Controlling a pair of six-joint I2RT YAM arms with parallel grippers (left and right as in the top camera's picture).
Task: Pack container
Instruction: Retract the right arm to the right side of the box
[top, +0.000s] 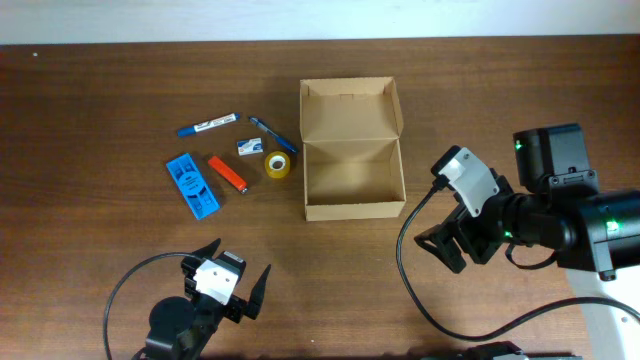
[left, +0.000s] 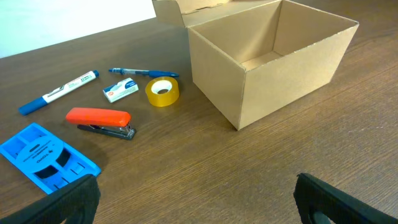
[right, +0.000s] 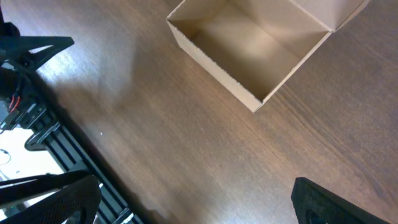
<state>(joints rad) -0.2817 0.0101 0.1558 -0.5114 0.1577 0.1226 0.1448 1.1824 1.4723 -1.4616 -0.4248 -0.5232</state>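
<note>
The container (top: 352, 150) sits on the brown counter (top: 90, 240), a little right of the middle and towards the far edge. It is a plain tan cardboard box with its flap lid folded back on the far side, and I can see straight down to its bare floor.

The stationery lies in a loose cluster just to the left of it, all of it flat on the counter and outside the box. A yellow roll of tape (top: 277, 165) is nearest the box wall. Beside it are a small white and blue packet (top: 249, 147) and a blue pen (top: 272, 133). Farther left a blue-capped marker (top: 208, 125) lies at an angle, with an orange stapler (top: 227, 173) and a flat blue case (top: 192, 185) on the near side of the group.

The left claw (top: 242, 255) hangs at the near edge, below the stationery and well apart from it. Its fingers are spread wide with nothing between them. The right claw (right: 196, 205) waits off to the right of the box, near it but not touching. It too is spread wide and grips nothing.
</note>
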